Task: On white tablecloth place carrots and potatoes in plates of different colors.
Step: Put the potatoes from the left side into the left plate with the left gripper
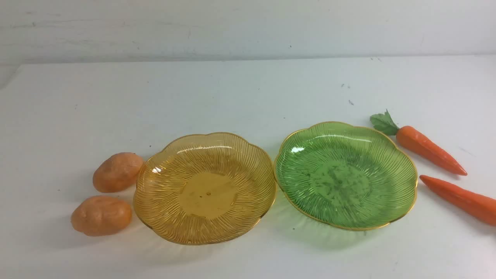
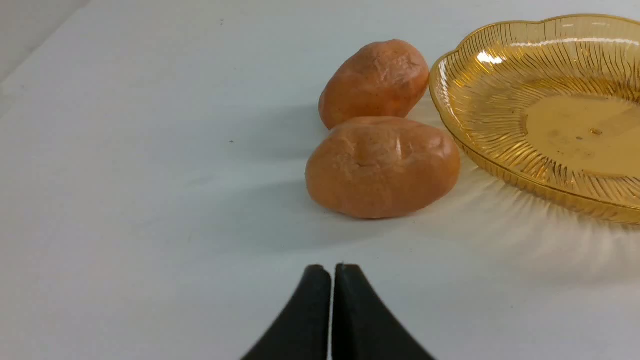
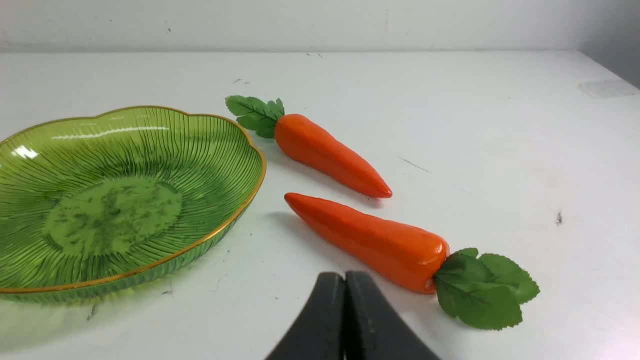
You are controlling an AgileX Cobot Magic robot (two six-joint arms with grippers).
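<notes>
Now my left hand is clenched, high over the white tablecloth on the near side of the near potato, and my right hand is clenched the same way close to the near carrot. The amber plate and the green plate stand side by side, rims nearly touching. The far potato and the near one lie just left of the amber plate, the far carrot and the near one just right of the green plate.
</notes>
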